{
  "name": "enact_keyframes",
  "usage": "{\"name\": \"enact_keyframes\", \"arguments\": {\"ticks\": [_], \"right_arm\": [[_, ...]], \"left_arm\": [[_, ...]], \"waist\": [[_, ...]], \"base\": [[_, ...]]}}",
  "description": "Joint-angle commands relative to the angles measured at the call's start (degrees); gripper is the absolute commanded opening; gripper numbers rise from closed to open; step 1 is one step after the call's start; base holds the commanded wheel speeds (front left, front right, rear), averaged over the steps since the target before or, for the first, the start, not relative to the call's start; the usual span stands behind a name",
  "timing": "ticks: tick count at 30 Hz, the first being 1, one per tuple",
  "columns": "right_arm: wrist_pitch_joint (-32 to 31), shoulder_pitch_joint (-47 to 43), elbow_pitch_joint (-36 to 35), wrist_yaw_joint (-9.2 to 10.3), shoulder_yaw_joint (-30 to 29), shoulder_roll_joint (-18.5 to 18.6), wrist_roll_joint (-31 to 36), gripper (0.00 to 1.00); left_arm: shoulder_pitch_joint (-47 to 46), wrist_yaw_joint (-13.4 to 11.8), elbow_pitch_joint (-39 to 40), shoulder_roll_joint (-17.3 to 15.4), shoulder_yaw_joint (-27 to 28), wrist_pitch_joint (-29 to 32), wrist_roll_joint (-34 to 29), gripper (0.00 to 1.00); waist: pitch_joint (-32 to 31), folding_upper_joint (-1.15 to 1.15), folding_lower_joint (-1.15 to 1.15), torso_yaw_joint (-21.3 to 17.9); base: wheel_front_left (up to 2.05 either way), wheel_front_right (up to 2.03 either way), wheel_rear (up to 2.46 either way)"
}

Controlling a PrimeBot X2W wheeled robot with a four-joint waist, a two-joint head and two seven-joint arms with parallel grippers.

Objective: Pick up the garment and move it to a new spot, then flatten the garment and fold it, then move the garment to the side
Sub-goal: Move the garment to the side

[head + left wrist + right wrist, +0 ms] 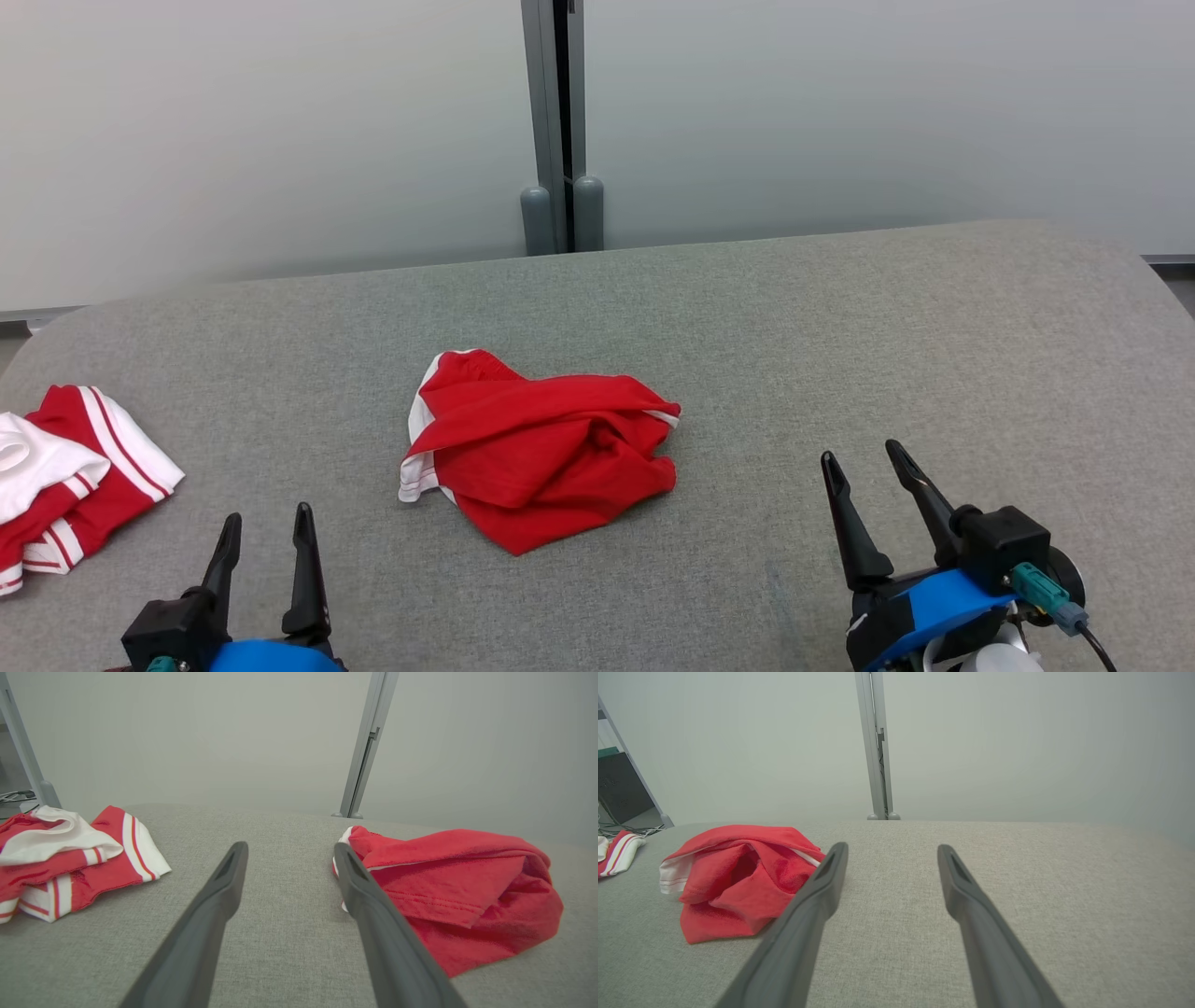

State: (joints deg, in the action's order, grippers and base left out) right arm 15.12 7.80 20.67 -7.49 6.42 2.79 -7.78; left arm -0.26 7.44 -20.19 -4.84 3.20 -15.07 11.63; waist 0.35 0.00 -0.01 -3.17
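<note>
one red garment [537, 448] lies crumpled near the middle of the grey padded surface [840, 317], between the two grippers and a little ahead of them, touching neither. the left gripper [268, 515] and the right gripper [862, 453] both have their fingers spread wide with nothing between them, low at the near side of the surface.

the cloth looks like a thin knit: light, limp, likely to sag and drape once lifted, and not fragile. it should not slip from a pinch, though a grip on one loose layer would probably leave the rest trailing. the white-trimmed edge [417, 467] on the garment's left side looks like the firmest place to take hold, since the hem seems doubled and stands out clearly. the raised fold along the top is a second candidate.

what kind of garment it is cannot be told: folds bury its outline, and its corners and underside are hidden. the right wrist view shows a dark hollow among the folds, but whether it is an opening is unclear. a pile of red-and-white clothes [79, 476] sits well apart at the far left, cut off by the frame's edge, so how many pieces it holds is uncertain.
</note>
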Motion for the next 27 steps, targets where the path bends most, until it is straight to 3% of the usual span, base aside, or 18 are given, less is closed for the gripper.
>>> {"name": "enact_keyframes", "arguments": {"ticks": [1, 11, 27], "right_arm": [[0.06, -0.84, 0.14, 0.00, -0.12, 0.20, 0.05, 1.00], [0.06, -1.49, 1.73, 0.00, -0.55, 0.19, 1.49, 1.00], [0.06, 7.69, 11.14, 0.00, -6.66, 0.21, 9.72, 1.00]], "left_arm": [[0.80, 0.09, 0.43, 0.33, 0.59, -0.16, -0.49, 1.00], [1.84, 0.09, 1.20, 1.33, 0.56, -0.15, -1.26, 1.00], [-2.11, 0.09, 2.06, -1.54, -7.08, -0.15, 2.52, 1.00]], "waist": [[-0.08, 0.00, 0.01, 0.03], [0.46, 0.00, 0.01, 1.45], [8.25, 0.00, 0.01, 16.41]], "base": [[0.00, 0.00, 0.00], [0.00, 0.00, 0.00], [0.00, 0.00, 0.00]]}}
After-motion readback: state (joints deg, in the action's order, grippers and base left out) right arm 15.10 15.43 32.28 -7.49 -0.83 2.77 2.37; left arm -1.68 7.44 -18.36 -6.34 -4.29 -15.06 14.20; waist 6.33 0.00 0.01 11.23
